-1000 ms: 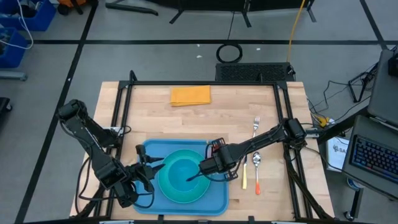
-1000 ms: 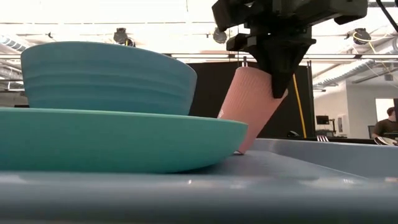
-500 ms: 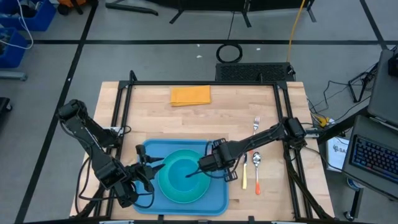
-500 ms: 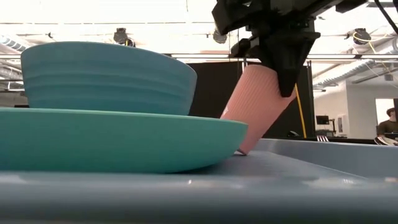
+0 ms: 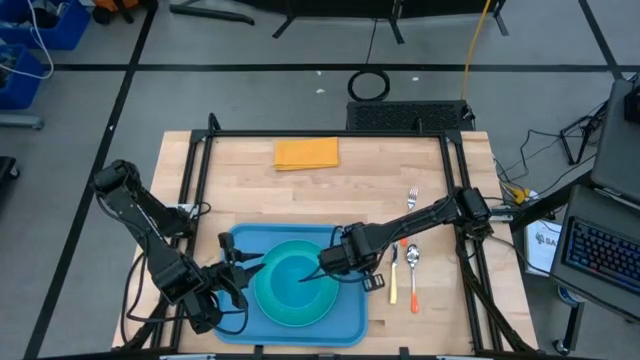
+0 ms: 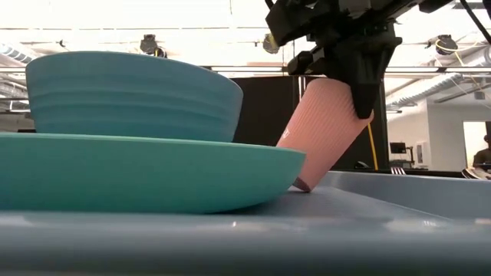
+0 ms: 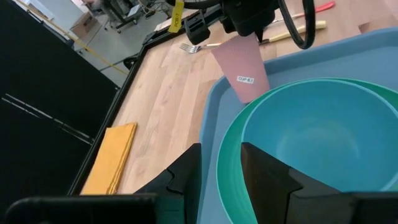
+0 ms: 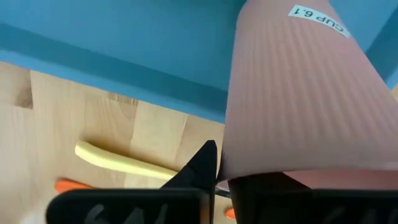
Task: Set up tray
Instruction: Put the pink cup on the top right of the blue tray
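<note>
The pink cup leans over more than it did a moment ago, and its top edge has slid a little away from the plate.

Our right gripper pinches the cup's rim, fingers nearly shut on the thin wall. The cup's bottom corner touches the blue tray floor, just beside the plate with the bowl on it.

We want the cup to stand up straight. So we tip it back slowly until its whole bottom sits flat on the tray. We keep it off the plate's edge, or it might lean again. We only let go when it stands by itself.

Our left gripper waits at the other side of the plate, fingers a little apart, holding nothing.

The napkin, fork, spoon and knife lie on the table, not on the tray yet.
</note>
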Action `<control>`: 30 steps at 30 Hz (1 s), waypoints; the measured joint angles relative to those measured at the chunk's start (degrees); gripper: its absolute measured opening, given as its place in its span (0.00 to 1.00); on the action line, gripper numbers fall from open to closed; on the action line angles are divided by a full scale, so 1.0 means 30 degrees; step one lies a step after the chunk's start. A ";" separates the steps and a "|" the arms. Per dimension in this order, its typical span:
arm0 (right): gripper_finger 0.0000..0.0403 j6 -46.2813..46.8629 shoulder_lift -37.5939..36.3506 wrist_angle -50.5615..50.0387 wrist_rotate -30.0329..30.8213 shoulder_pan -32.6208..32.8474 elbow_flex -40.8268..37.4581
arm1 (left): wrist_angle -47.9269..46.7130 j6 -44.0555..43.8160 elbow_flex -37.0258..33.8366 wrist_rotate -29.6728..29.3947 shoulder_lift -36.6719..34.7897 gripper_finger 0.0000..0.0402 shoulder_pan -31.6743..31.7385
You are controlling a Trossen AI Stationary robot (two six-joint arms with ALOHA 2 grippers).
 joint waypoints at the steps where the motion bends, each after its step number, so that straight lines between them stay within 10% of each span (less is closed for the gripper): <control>1: 0.07 -0.0028 0.0006 -0.0019 0.0316 0.0020 -0.0006 | 0.0000 0.0000 0.0000 0.0000 0.0000 0.29 0.0000; 30: 0.25 -0.1887 -0.0059 0.0254 0.3516 0.1052 0.1073 | 0.0000 0.0000 0.0000 -0.0007 0.0000 0.29 0.0000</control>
